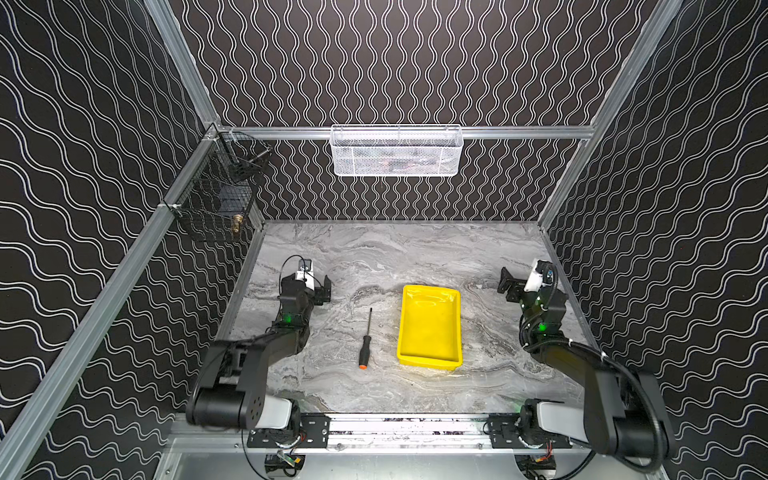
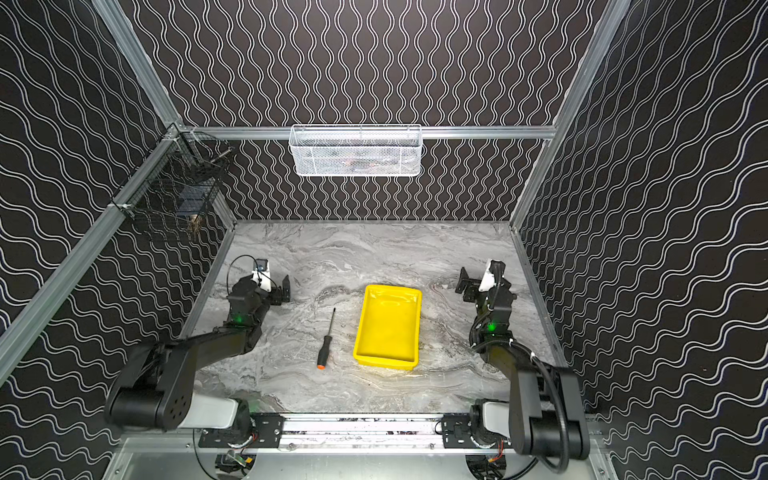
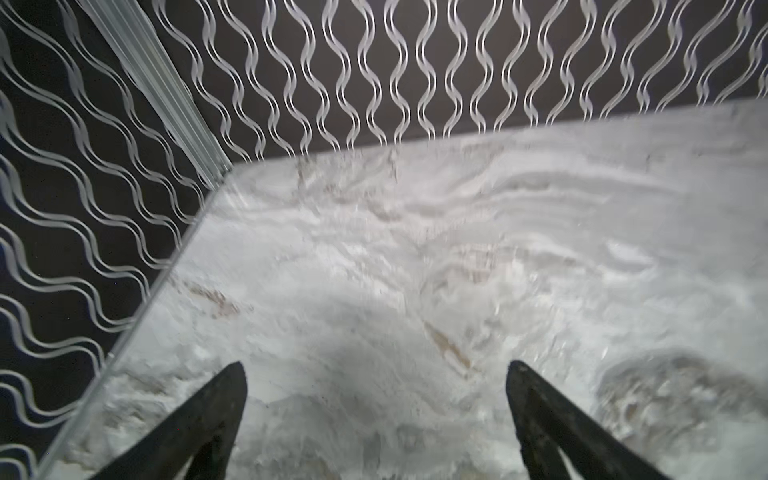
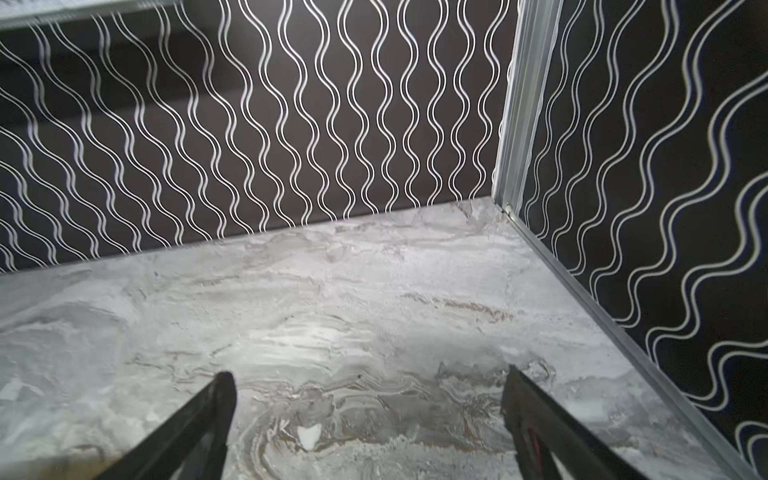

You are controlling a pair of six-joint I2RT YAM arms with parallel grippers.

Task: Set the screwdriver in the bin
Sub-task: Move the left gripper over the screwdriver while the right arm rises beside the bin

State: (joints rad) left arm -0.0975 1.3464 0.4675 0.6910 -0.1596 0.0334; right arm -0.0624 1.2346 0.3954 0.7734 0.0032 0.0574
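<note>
The screwdriver (image 1: 365,340) lies flat on the table (image 1: 374,257), just beside the bin (image 1: 430,324) on the left arm's side, apart from the bin's wall and roughly parallel to its long side. Its orange cap points toward the arm bases and its shaft tip toward the rear wall. The left gripper (image 1: 323,293) stands farther from the bin than the screwdriver, on the same side, level with the bin's rear end. It is near the shaft tip and clear of it. The left wrist view shows this gripper (image 3: 374,370) spread wide with only bare table between the fingers (image 3: 226,399). The right gripper (image 1: 510,286) stands on the opposite side of the bin, near its rear corner. It is likewise spread wide and holds nothing, as the right wrist view confirms (image 4: 368,374). The bin is upright, with open table on all four sides. The table is grey marble-patterned and bordered by aluminium rails. Dark walls with white wavy lines enclose it. Behind the bin, a white mesh basket (image 1: 397,151) hangs on the rear rail. A black wire basket (image 1: 216,199) hangs on the side rail beyond the left gripper.
</note>
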